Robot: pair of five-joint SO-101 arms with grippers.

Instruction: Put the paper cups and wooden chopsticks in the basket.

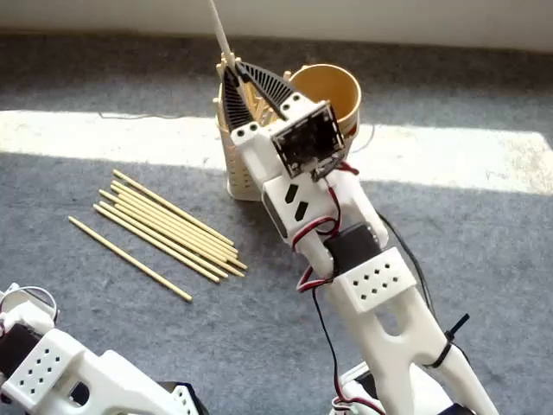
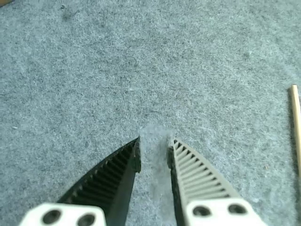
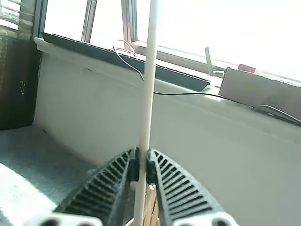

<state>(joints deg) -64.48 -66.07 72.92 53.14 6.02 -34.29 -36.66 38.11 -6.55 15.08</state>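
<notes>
- Right gripper (image 3: 142, 153) clenched on one wooden chopstick (image 3: 149, 70), held upright over the basket (image 1: 235, 173)
- Paper cup (image 1: 333, 91) just beside the basket
- Other chopsticks (image 1: 173, 226) lie bundled on the grey counter (image 1: 259, 346)
- Left gripper (image 2: 154, 143) released, grasping nothing, above the counter
</notes>
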